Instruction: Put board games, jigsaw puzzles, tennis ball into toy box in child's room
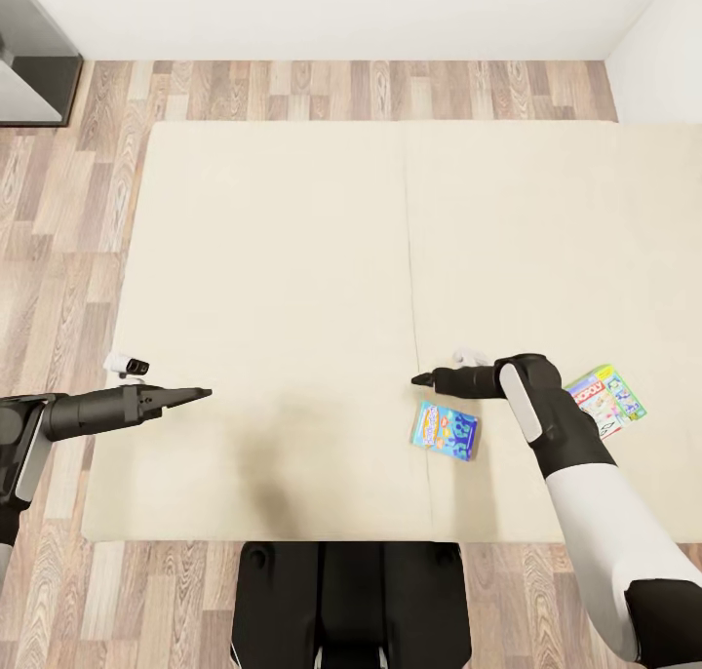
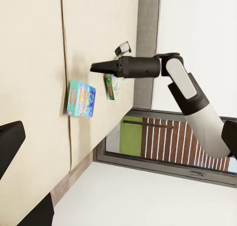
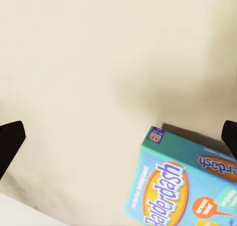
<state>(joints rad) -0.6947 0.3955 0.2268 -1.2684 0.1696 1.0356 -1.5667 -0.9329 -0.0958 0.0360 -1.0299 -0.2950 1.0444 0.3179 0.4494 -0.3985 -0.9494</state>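
Observation:
The beige bed (image 1: 292, 259) lies below me. Two board games rest near its front right. The bright blue one (image 1: 445, 429) (image 2: 81, 98) (image 3: 187, 181) lies just right of the mattress seam. The white-and-green one (image 1: 606, 399) (image 2: 112, 85) lies further right, partly behind my right forearm. My right gripper (image 1: 419, 379) (image 2: 96, 66) hovers a little beyond the blue game, apart from it, its fingers (image 3: 10, 142) wide apart and holding nothing. My left gripper (image 1: 200, 393) hangs open over the bed's bare left half. The table, toy box, jigsaw puzzles and tennis ball are out of view.
Wood-plank floor (image 1: 68, 220) runs around the bed, with a white wall (image 1: 341, 11) behind it. A dark grey piece of furniture (image 1: 29, 55) stands at the far left corner. My base (image 1: 351, 601) is against the bed's front edge. A dark-framed window (image 2: 163, 142) shows past the bed.

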